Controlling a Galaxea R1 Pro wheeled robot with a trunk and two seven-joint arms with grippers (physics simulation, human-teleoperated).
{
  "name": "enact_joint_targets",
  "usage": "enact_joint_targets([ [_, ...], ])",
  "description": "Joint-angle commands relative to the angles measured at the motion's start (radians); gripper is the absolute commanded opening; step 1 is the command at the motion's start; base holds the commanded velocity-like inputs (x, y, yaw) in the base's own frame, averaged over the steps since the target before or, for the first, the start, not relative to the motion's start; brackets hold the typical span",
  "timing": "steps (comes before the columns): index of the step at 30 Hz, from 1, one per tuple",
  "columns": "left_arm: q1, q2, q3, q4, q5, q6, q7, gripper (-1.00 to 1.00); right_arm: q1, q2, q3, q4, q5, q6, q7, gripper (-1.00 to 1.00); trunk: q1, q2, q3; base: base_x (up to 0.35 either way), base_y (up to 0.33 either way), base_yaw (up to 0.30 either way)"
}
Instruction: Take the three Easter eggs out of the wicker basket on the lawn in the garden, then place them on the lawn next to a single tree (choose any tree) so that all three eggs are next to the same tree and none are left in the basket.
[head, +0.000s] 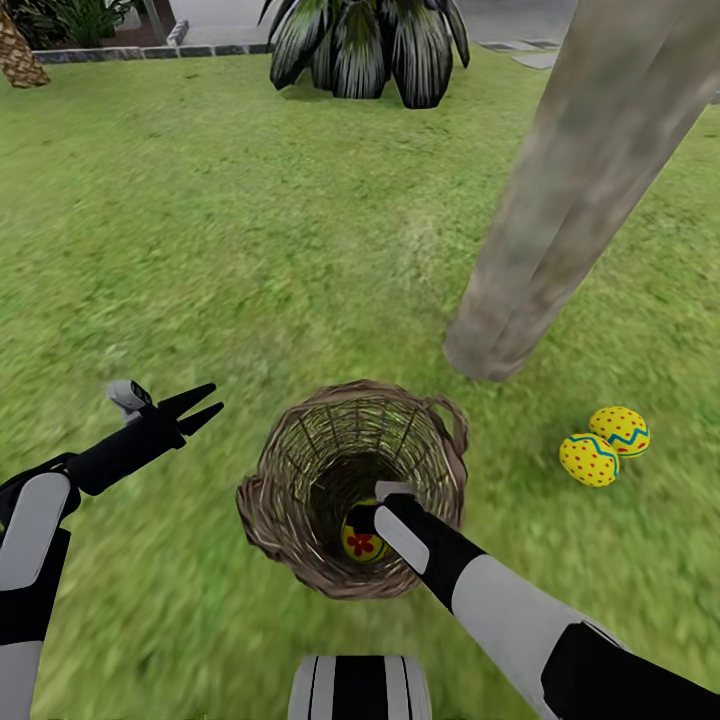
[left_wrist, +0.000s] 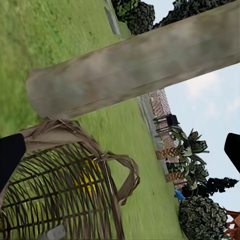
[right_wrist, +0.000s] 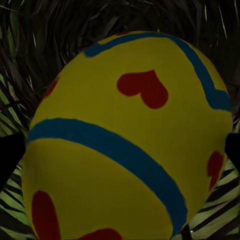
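One glossy yellow egg (right_wrist: 130, 145), red hearts, blue bands; right end effector (head: 362, 522) state unclear, left end effector (head: 205, 405) spread

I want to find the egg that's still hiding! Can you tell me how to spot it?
Find the big grey-brown tree trunk on the lawn; just in front of it sits a round wicker basket. The egg lies deep inside, under the right gripper. Unlike the two eggs on the grass, it has red flowers.

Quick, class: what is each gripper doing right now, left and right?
Left gripper: open, holding nothing, above the lawn.
Right gripper: down in the wicker basket at the egg; grasp cannot be told.
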Motion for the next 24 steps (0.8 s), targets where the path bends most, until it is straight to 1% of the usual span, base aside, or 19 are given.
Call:
enact_joint_targets([
  [1, -0.001, 0.000, 0.001, 0.000, -0.001, 0.005, -0.004, 1.00, 0.000, 0.000, 0.004, 0.020, -0.022, -0.001, -0.007, 1.00, 0.000, 0.000, -0.005, 0.000, 0.000, 0.000],
  [3, -0.001, 0.000, 0.001, 0.000, -0.001, 0.005, -0.004, 1.00, 0.000, 0.000, 0.003, 0.020, -0.023, -0.001, -0.007, 1.00, 0.001, -0.001, -0.013, 0.000, 0.000, 0.000],
  [7, -0.001, 0.000, 0.002, 0.000, -0.001, 0.005, -0.004, 1.00, 0.000, 0.000, 0.002, 0.021, -0.025, 0.000, -0.008, 1.00, 0.001, -0.001, -0.013, 0.000, 0.000, 0.000],
  [8, -0.001, 0.000, 0.002, 0.000, -0.001, 0.005, -0.004, 1.00, 0.000, 0.000, 0.002, 0.021, -0.025, 0.000, -0.008, -1.00, 0.001, -0.001, -0.013, 0.000, 0.000, 0.000],
  [24, -0.001, 0.000, 0.002, 0.001, -0.001, 0.005, -0.004, 1.00, 0.000, 0.000, 0.002, 0.020, -0.025, 0.003, -0.010, -1.00, 0.001, -0.001, -0.013, 0.000, 0.000, 0.000],
])
